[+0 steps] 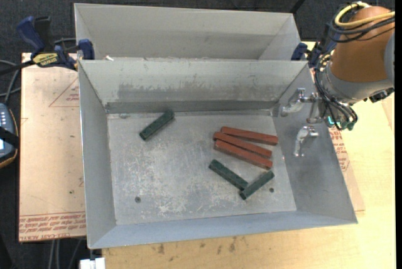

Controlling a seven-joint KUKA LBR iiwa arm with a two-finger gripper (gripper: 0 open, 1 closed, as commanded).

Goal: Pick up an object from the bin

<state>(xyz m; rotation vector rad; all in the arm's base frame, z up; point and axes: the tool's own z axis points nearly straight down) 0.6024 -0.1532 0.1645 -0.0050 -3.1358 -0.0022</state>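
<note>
My gripper (300,120) hangs over the bin's right sloping wall, its two metal fingers spread apart and open with nothing between them. Just to its left lie three reddish-brown bars side by side, the upper red bar (246,135), the middle red bar and the lower red bar (244,153). Below them two dark green bars meet in a V: the long green bar (227,174) and the short green bar (257,185). The gripper touches none of them.
A third dark green bar (157,126) lies alone near the back left of the bin floor. The arm with its orange cover and cables stands beyond the bin's right rim.
</note>
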